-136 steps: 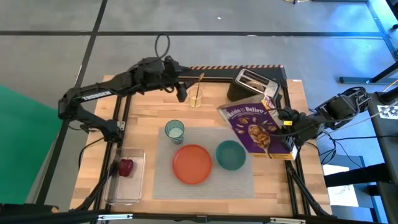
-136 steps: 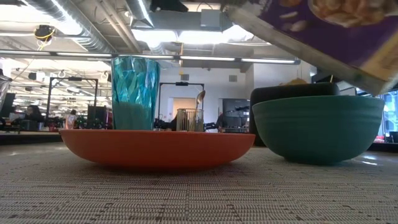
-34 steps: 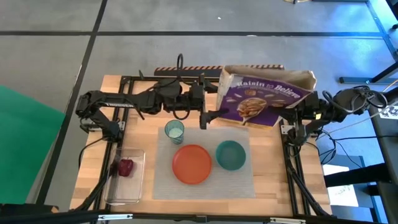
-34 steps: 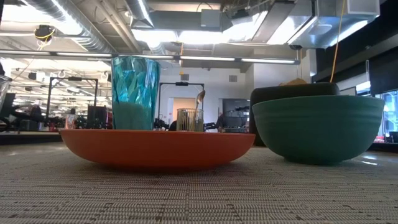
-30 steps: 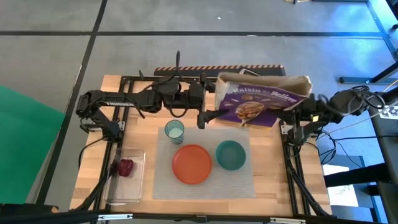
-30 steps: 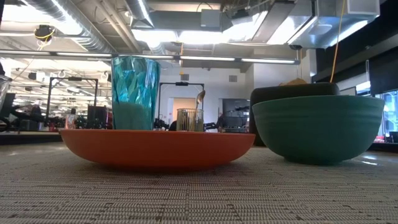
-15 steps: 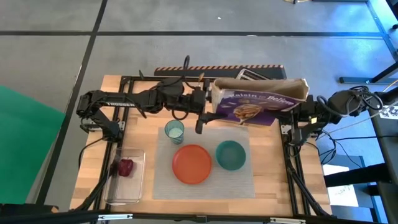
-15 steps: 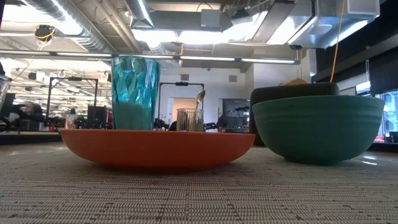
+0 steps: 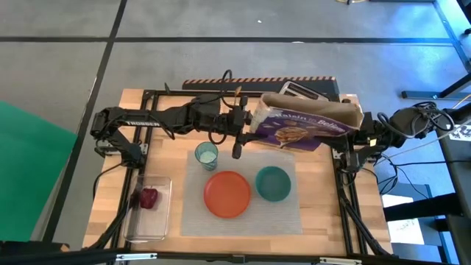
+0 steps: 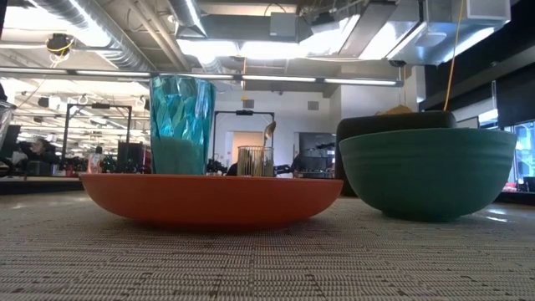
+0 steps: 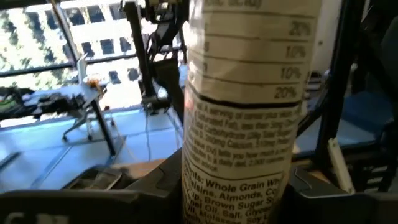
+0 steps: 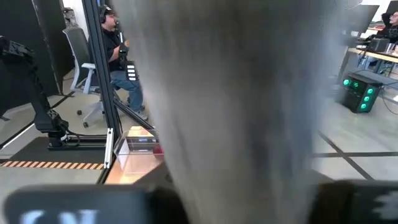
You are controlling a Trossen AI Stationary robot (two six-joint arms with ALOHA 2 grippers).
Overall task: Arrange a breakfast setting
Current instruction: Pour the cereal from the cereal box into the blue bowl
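Cereal box [image 9: 305,124] held in the air over the counter's [image 9: 171,156] far edge, upright. Left claw [image 9: 246,129] clamped on its left end, right claw [image 9: 358,129] clamped on its right end. Cup [image 9: 207,154], plate [image 9: 227,193] and bowl [image 9: 273,183] sit on placemat [image 9: 291,215] mid-counter; red fruit [image 9: 149,197] in tray [image 9: 163,230], near-left corner.
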